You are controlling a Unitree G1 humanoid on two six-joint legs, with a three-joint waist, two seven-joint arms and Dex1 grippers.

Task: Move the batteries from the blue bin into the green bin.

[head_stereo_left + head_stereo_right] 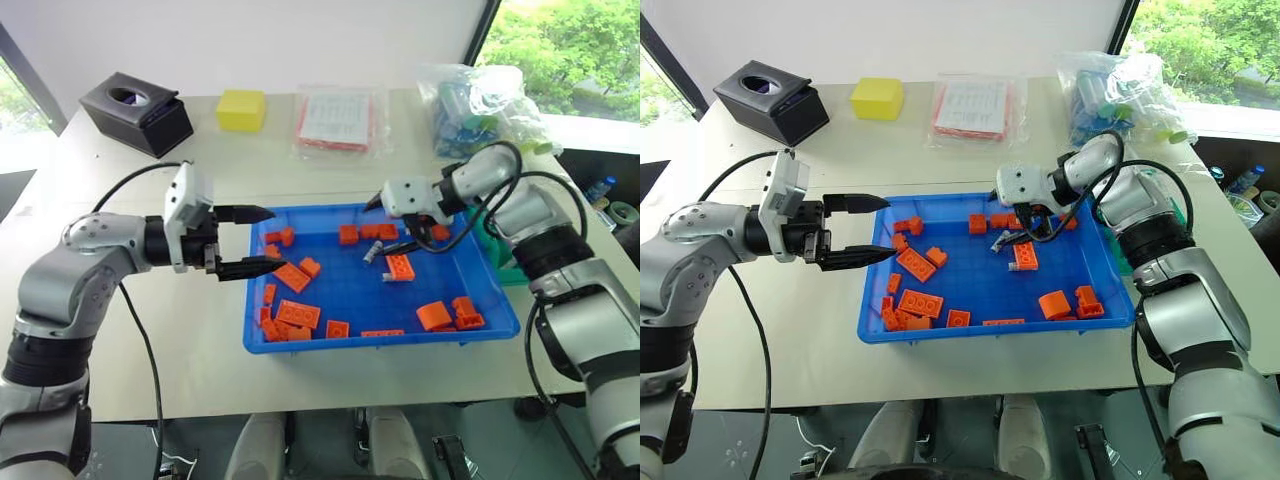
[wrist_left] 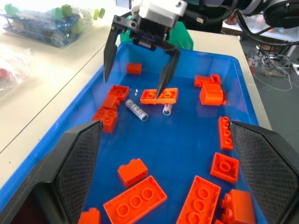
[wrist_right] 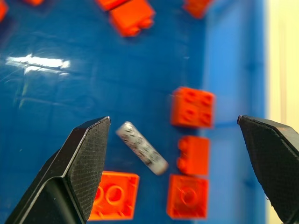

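Note:
The blue bin [image 1: 500,322] lies in the middle of the table with orange bricks [image 1: 298,314] scattered in it. Two silver batteries lie on its floor near the far side: one lying flat [image 2: 136,110], the other [image 2: 167,109] close beside it. My right gripper [image 1: 388,226] hangs open just above them, pointing steeply down, and in the right wrist view the flat battery [image 3: 141,148] sits between its spread fingers. My left gripper [image 1: 255,241] is open over the bin's left rim and holds nothing. The green bin [image 2: 183,40] stands past the bin's right side, mostly hidden behind my right arm.
At the back of the table are a black tissue box [image 1: 137,112], a yellow block [image 1: 241,110], a flat packet in plastic [image 1: 335,122] and a clear bag of coloured parts [image 1: 480,105]. An orange brick [image 2: 159,95] lies right by the batteries.

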